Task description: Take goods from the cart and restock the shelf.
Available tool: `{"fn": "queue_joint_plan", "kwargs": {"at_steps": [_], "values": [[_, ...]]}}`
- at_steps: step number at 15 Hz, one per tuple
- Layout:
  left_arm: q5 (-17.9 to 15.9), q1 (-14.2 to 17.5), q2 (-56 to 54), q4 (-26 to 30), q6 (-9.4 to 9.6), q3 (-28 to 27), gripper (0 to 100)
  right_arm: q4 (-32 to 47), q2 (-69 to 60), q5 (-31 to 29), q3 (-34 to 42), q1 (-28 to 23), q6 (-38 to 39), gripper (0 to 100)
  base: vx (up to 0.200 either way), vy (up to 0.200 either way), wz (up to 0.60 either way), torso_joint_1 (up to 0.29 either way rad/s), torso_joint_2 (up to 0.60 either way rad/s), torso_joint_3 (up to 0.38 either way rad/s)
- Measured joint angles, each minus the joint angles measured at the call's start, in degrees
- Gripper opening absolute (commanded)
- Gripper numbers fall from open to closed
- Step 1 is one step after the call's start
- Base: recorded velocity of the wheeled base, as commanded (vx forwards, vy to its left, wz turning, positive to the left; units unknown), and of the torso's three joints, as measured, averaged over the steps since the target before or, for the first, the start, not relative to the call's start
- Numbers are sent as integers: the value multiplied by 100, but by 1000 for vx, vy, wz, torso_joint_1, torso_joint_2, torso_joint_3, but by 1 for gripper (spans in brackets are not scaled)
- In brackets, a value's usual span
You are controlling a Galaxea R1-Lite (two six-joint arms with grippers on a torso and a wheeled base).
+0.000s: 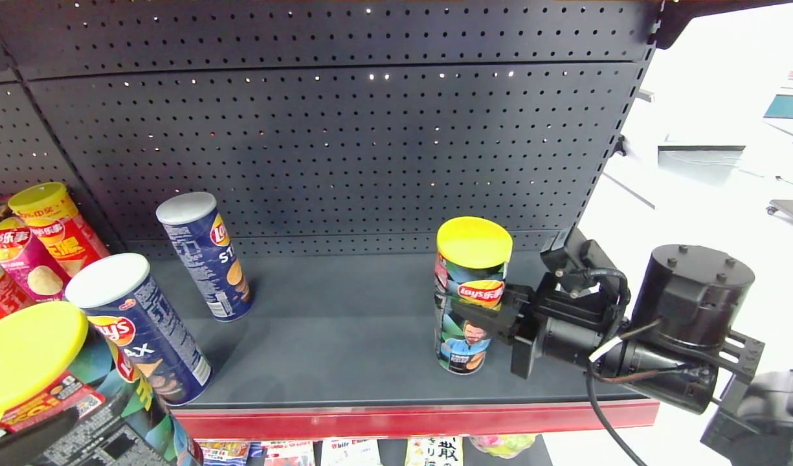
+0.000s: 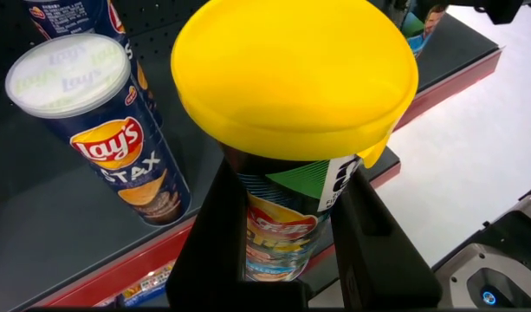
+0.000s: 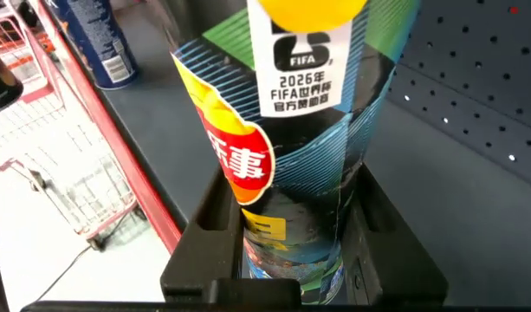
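R gripper clamped on yellow-lid can, which is upright, base looks seated on shelf deck, right side. Not released yet. L gripper grasping 2nd yellow-lid can, near left, in front of shelf edge. Two blue cans stocked at left. Remaining: release R, place L's can — cart contents unclear.

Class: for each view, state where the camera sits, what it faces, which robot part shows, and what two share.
Head view: on the head, looking down at the shelf; right gripper shows.
Left wrist view: along the left gripper, shut on a yellow-lidded can.
Right wrist view: along the right gripper, shut on the standing can.
Shared: nearer blue can, head and left wrist.
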Motion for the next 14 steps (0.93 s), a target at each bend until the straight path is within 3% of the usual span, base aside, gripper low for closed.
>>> {"fn": "queue_joint_plan", "kwargs": {"at_steps": [14], "values": [[68, -2, -45, 0, -13, 2, 0, -154, 182, -633, 333, 491, 202, 0, 0, 0, 0, 0, 0, 0]]}}
